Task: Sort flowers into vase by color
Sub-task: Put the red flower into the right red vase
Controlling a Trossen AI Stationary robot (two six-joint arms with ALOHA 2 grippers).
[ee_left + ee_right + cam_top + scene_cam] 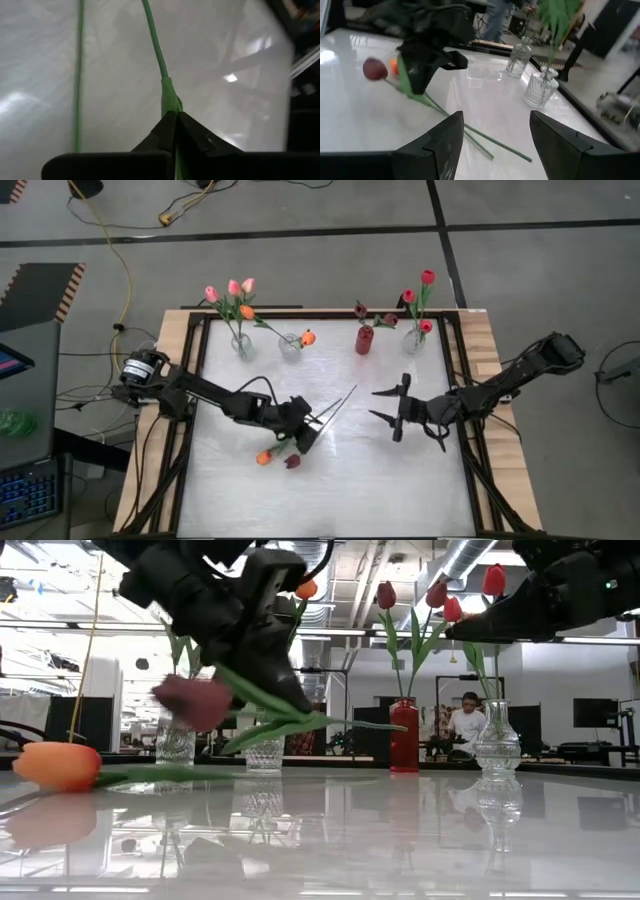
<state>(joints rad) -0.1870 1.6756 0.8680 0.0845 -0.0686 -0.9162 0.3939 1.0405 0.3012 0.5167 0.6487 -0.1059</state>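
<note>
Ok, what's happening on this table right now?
The left pincer is shut on the stem of a dark maroon tulip near the table's middle, with an orange tulip lying beside it. The right pincer waits open opposite. Along the far edge, four vases already hold flowers: pink, orange, maroon in the red vase, and red.

Maroon tulip (292, 462), orange tulip (263, 458), red vase (364, 340).

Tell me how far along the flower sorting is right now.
Mostly done: pink, orange, maroon and red tulips already stand in the four vases. In hand: the left pincer is shut on a maroon tulip's stem. Left: that one plus the orange tulip lying on the table. The right pincer waits open.
</note>
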